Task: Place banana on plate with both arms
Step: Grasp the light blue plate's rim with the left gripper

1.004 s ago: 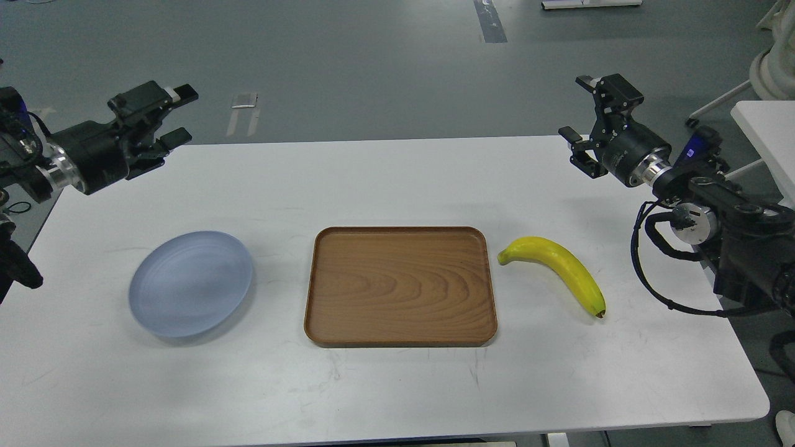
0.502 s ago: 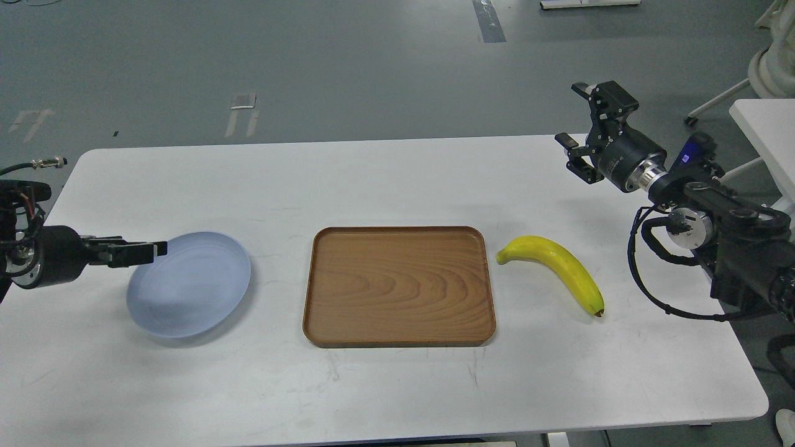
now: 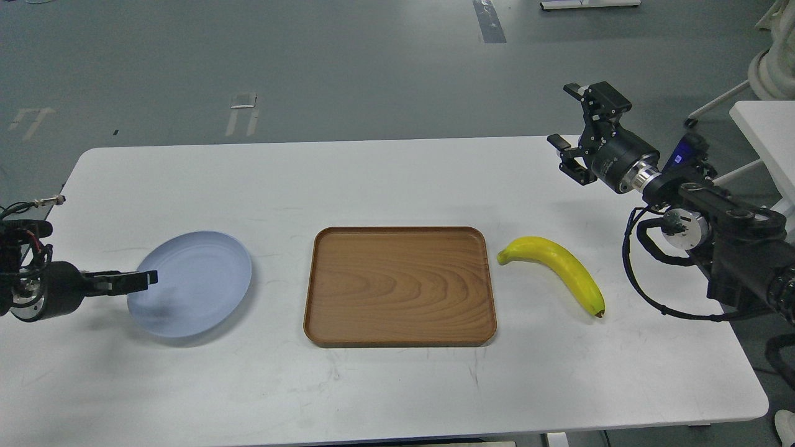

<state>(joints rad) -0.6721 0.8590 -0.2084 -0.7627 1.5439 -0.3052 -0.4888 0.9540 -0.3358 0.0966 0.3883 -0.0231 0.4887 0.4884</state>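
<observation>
The yellow banana [image 3: 559, 267] lies on the white table [image 3: 397, 180], just right of the wooden tray, with its dark tip toward the front right. The pale blue plate [image 3: 199, 282] sits empty at the left. My left gripper [image 3: 148, 279] is low and slants steeply down, and its tip overlaps the plate's left rim. It shows edge-on as one thin bar, so I cannot tell its fingers apart. My right gripper [image 3: 564, 118] is open and empty, held above the table's back right edge, well behind the banana.
A brown rectangular wooden tray [image 3: 400, 285] lies empty in the middle between the plate and the banana. A second white table [image 3: 767, 130] stands at the far right. My right arm's cables hang over the table's right edge.
My left arm has dropped from high at the back left to the plate's left rim. My right gripper has shifted slightly left. The banana and the plate have not moved.
</observation>
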